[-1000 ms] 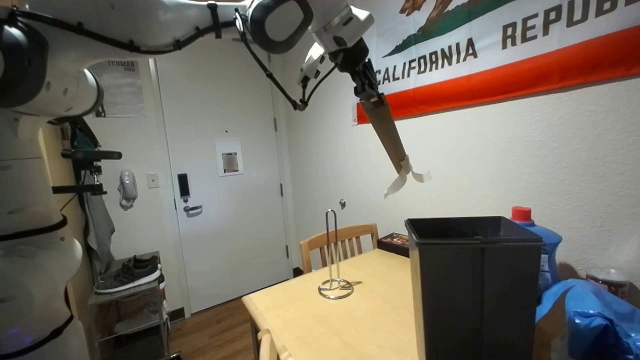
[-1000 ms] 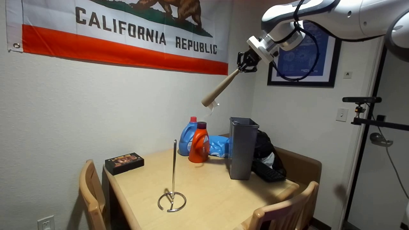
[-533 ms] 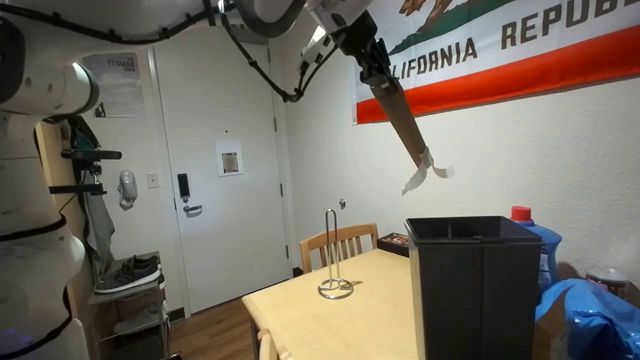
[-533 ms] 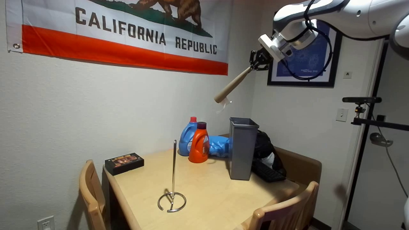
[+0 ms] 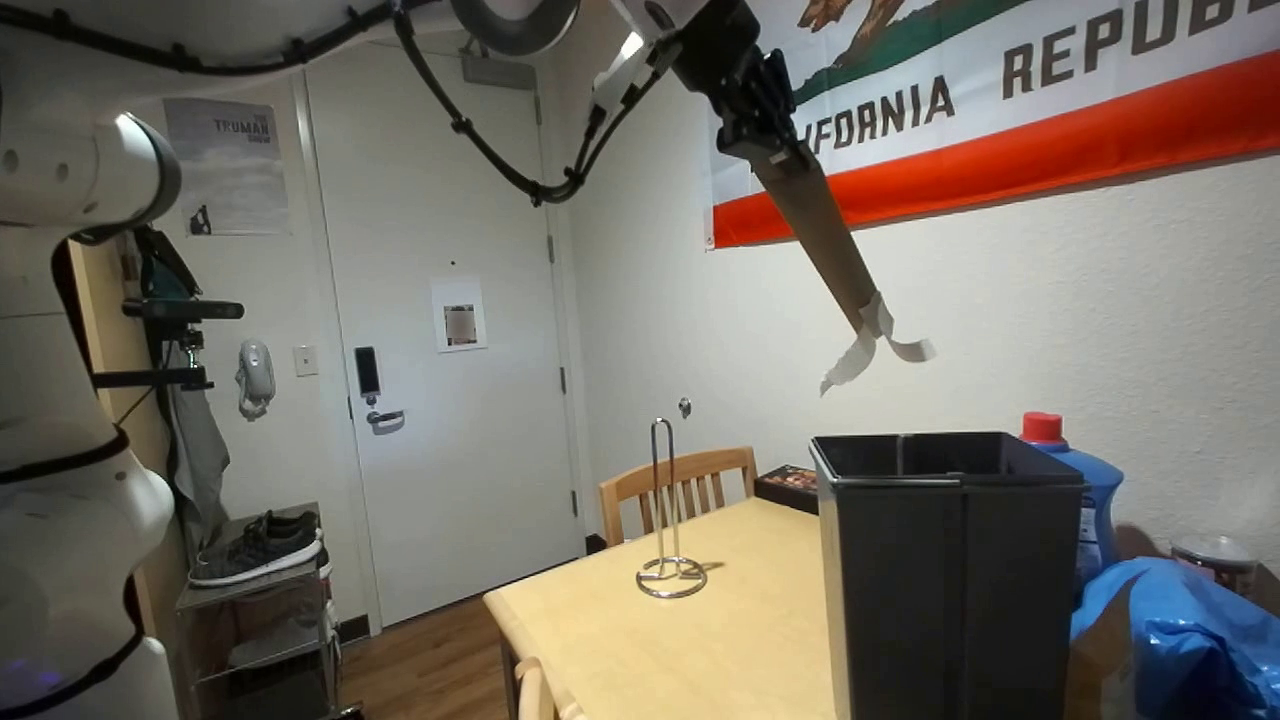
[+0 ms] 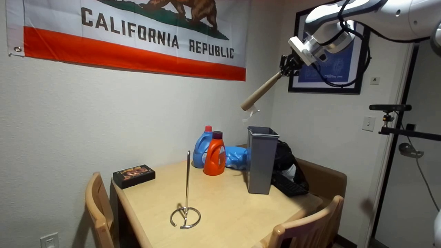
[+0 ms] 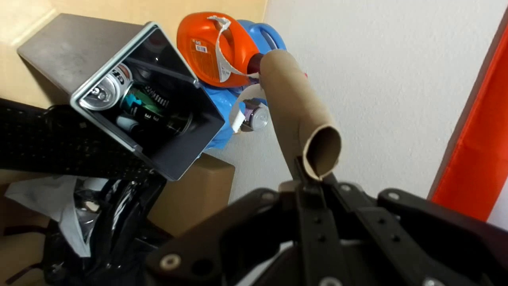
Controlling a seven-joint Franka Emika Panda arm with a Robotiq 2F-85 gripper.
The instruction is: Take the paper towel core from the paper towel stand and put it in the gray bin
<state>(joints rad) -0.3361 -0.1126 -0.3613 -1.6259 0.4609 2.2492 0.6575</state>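
The gray bin [image 6: 260, 163] holds cans [image 7: 104, 91], the stand [image 6: 187, 187] rests toward the opposite desk edge [image 6: 137, 213], and the gripper [image 5: 782, 154] pinches the paper towel core [image 5: 822, 240] above rim height.

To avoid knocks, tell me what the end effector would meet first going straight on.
Led by the held paper towel core, probably the orange bottle; depth is unclear, so possibly the blue bottle or wall.

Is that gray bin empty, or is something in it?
Not empty: the wrist view shows a silvery can and a green-and-black item inside the gray bin.
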